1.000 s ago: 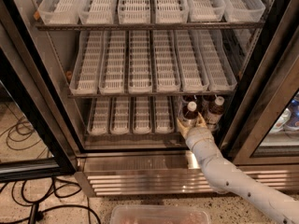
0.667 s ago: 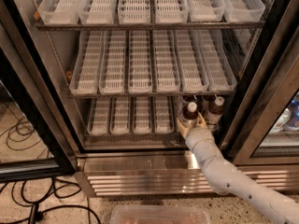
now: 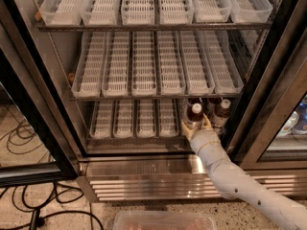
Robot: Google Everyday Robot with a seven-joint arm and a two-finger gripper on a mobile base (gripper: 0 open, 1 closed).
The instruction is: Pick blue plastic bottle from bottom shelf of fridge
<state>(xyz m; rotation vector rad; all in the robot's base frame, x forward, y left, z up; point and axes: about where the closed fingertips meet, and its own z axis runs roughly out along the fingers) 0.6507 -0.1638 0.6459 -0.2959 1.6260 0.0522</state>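
Note:
The fridge point(image 3: 268, 75) stands open. Its bottom shelf point(image 3: 136, 120) holds white slotted trays, and bottles stand at its right end. My gripper point(image 3: 195, 125) reaches into that end from the lower right. Its tan fingers point(image 3: 207, 124) sit on either side of the front blue plastic bottle point(image 3: 194, 115), which has dark drink and a white cap, and they close against its lower body. The bottle stands upright on the shelf. A near-identical bottle point(image 3: 222, 112) stands just to the right, and more dark bottles stand behind both.
Two upper racks point(image 3: 144, 66) hold long white trays without bottles. The shiny louvred steel base point(image 3: 144, 178) lies below the shelf. A clear plastic bin point(image 3: 163, 220) sits on the floor in front. Black cables point(image 3: 21, 133) lie at the left. A neighbouring glass door point(image 3: 293, 121) is at the right.

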